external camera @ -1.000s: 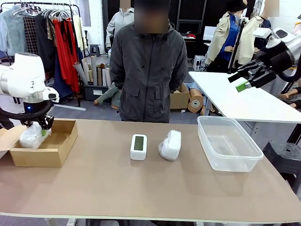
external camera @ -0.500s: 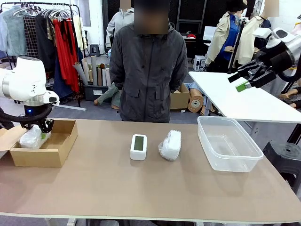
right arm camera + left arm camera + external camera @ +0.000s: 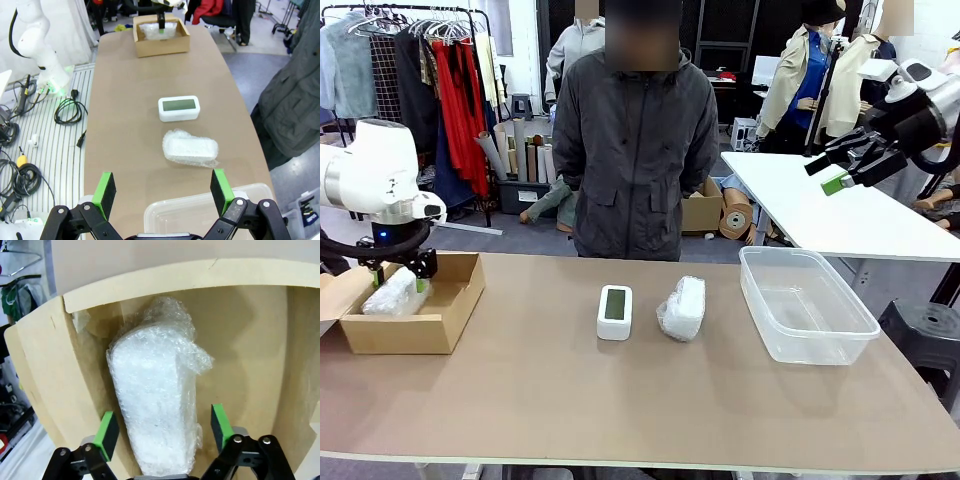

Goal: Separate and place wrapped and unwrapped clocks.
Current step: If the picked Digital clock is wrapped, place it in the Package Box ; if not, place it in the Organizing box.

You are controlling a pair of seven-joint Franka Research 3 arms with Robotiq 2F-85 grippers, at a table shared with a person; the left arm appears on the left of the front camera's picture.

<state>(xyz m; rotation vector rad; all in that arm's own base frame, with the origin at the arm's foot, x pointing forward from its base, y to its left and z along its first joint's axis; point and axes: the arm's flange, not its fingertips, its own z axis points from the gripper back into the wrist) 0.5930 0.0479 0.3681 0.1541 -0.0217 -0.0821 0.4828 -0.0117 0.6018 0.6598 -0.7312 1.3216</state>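
Left gripper (image 3: 163,429) stood open astride the wrapped clock (image 3: 152,390) in its box (image 3: 250,340).
You needed a straight lift, pads (image 3: 106,432) clear.

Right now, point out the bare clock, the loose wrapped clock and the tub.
bare clock (image 3: 615,305): front view, its screen.
loose wrapped clock (image 3: 683,306): front view, wrap's middle.
tub (image 3: 755,300): front view, left wall.

Both arms held apart, both grippers spread

The left arm bends in at 9 o'clock of the front view, its left gripper (image 3: 398,277) pointing straight down with jaws wide and green pads (image 3: 107,434) parted. The right arm is raised at 2 o'clock, with the right gripper (image 3: 823,175) aimed toward 8 o'clock, jaws fully apart.
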